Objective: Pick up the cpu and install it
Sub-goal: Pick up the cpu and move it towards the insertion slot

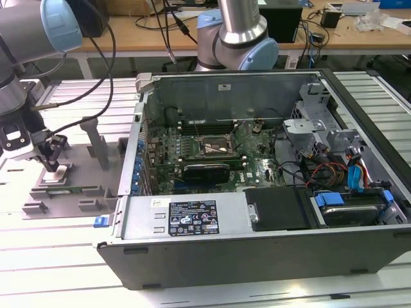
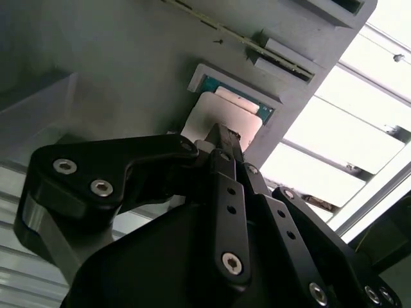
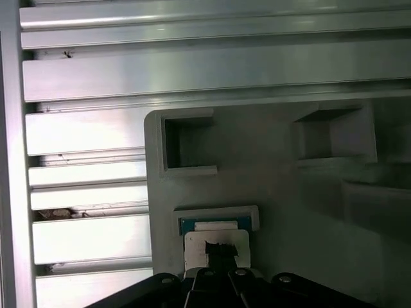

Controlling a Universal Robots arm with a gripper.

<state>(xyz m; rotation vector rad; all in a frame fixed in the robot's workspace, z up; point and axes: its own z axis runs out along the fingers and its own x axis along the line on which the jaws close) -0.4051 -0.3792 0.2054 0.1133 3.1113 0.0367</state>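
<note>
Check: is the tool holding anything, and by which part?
Cannot tell. The tool meets the cpu at one edge; the cpu lies in the fixture.

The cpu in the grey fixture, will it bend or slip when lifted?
The cpu looks like a thin flat plate, so probably stiff and light. Its smooth pale top may be slippery. It sits in a recess of the fixture, so a sideways push likely won't shift it.

Silver-grey arm tubes with pale blue joint caps, black cables, a black pincer studded with silver screws
</note>
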